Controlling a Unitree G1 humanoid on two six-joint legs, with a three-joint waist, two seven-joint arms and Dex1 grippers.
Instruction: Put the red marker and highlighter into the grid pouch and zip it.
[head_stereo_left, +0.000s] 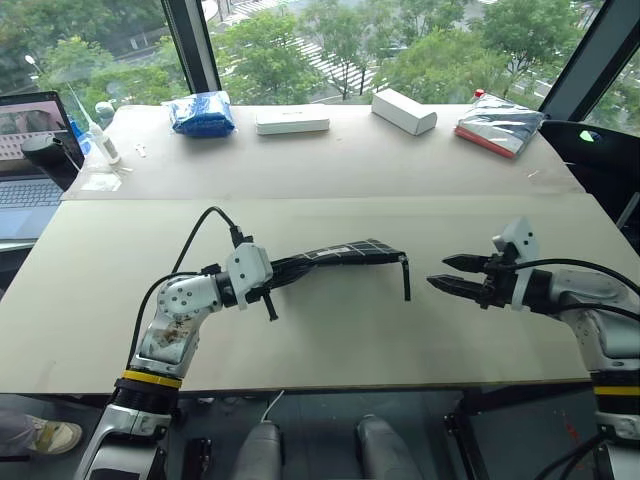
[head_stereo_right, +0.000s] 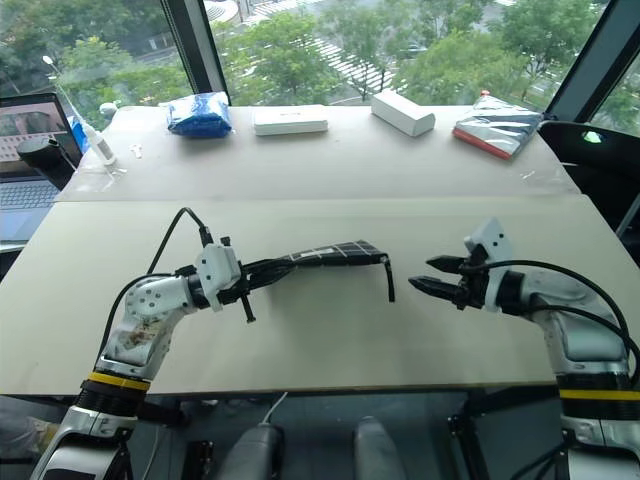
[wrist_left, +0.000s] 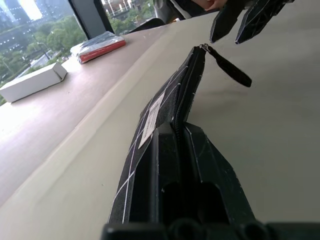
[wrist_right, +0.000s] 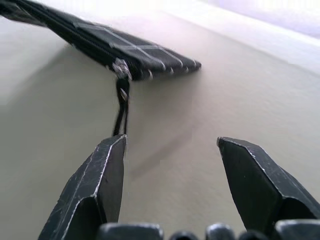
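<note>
A wide pale desk (head_stereo_left: 330, 330) fills the scene. Above its middle, the grid pouch (head_stereo_left: 335, 256) is held level in the air, its zipper run to the end nearest the right arm. The left pincer (head_stereo_left: 275, 272) is clamped tight on the pouch's other end. The right pincer (head_stereo_left: 440, 274) hovers just beside the pouch's free end, its fingers (wrist_right: 100, 185) spread apart and holding nothing. The black zipper pull cord (head_stereo_left: 407, 277) hangs straight down from that free end, apart from the right pincer.
</note>
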